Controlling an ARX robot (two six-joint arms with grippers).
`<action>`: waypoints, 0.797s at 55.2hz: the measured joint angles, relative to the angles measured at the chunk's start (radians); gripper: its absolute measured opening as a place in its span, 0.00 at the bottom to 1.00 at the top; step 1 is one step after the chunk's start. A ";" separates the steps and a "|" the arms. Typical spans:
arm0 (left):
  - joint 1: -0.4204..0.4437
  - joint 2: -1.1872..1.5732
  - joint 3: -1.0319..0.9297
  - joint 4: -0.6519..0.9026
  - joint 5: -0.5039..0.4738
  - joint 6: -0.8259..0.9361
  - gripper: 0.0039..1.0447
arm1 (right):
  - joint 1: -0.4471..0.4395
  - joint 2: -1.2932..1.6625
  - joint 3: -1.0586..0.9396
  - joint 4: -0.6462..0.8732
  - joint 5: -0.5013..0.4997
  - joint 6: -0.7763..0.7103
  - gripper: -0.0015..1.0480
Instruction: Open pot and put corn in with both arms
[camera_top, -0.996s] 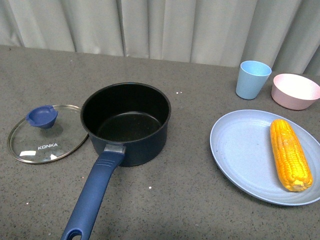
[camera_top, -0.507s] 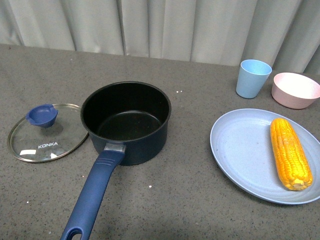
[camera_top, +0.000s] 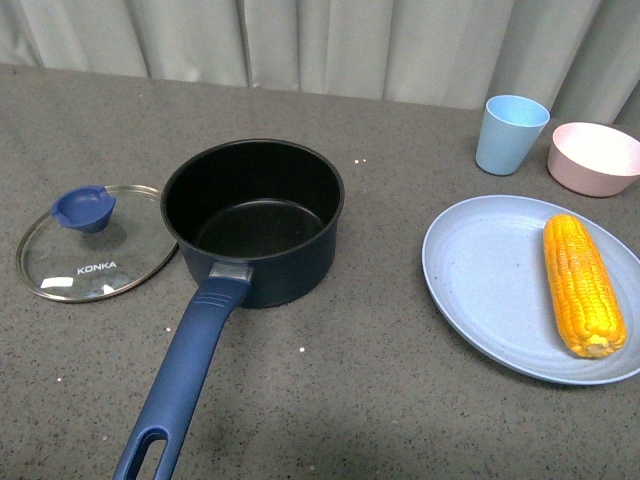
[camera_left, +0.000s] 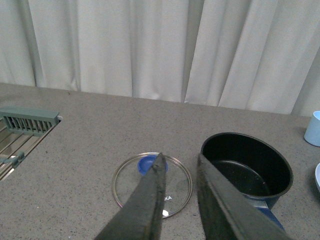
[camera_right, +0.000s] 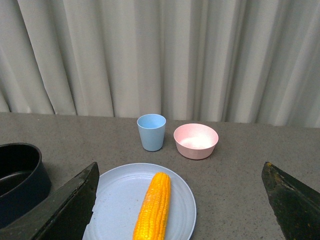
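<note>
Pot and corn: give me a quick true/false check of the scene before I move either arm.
1. The glass lid lies on the table beside the pot. True.
2. The corn is in the pot. False: it lies on the blue plate.
3. The pot holds nothing. True.
4. The right gripper is shut on the corn. False: it is wide open, empty and apart from the corn.
5. The blue cup stands on the plate. False: it stands on the table behind the plate, next to the pink bowl.
</note>
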 joint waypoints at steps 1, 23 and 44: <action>0.000 0.000 0.000 0.000 0.000 0.000 0.28 | 0.000 0.000 0.000 0.000 0.000 0.000 0.91; 0.000 -0.002 0.000 0.000 0.000 0.002 0.96 | -0.020 0.748 0.190 0.251 0.027 -0.151 0.91; 0.000 -0.002 0.000 0.000 0.000 0.001 0.94 | 0.047 1.583 0.537 0.238 0.076 0.011 0.91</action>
